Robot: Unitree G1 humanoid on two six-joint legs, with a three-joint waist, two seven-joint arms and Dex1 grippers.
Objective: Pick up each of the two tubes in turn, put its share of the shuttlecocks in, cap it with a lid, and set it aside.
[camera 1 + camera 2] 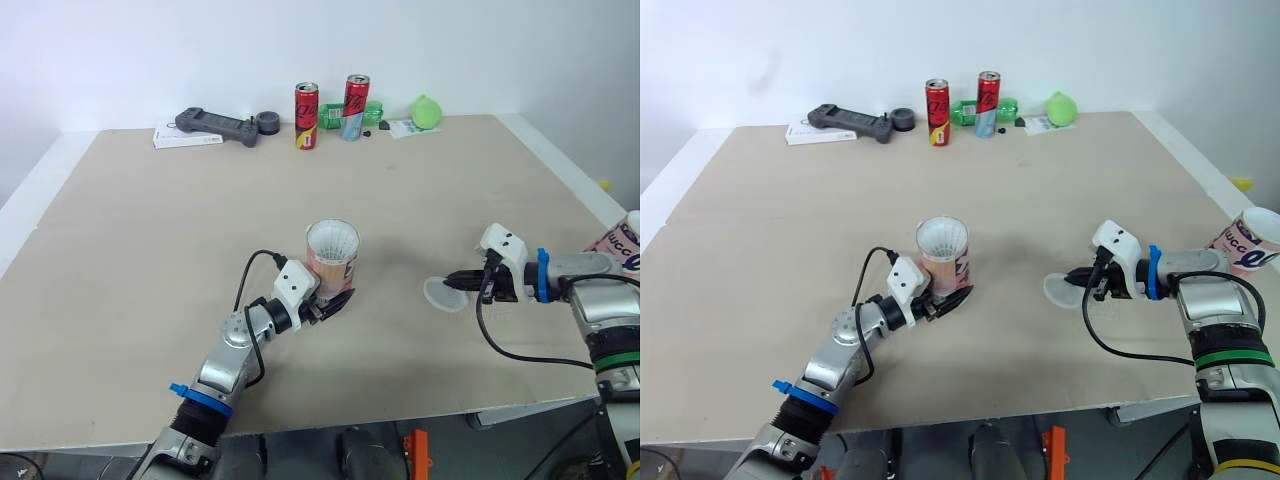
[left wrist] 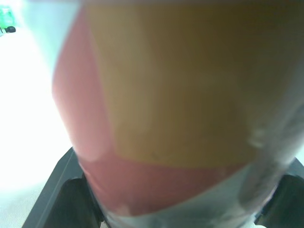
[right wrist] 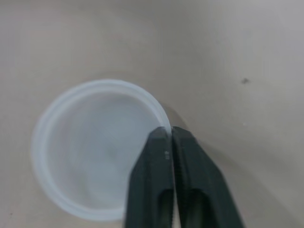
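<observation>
A pink and orange tube (image 1: 332, 265) stands upright mid-table with white shuttlecock feathers (image 1: 332, 240) showing in its open top. My left gripper (image 1: 330, 300) is shut on the tube's lower part; in the left wrist view the tube (image 2: 166, 109) sits between the two black fingers (image 2: 61, 190). To the right a translucent white lid (image 1: 438, 294) lies on the table. My right gripper (image 1: 456, 281) is shut on its near rim, and in the right wrist view the fingertips (image 3: 164, 137) are pressed together at the edge of the lid (image 3: 95, 147). A second tube (image 1: 1245, 240) is at the table's right edge.
Along the far edge stand two red cans (image 1: 307, 115), a green bottle (image 1: 365, 113), a green ball (image 1: 426, 111), a grey controller (image 1: 215, 125) and a roll of tape (image 1: 266, 122). The tan tabletop (image 1: 150, 230) is bare between them and the grippers.
</observation>
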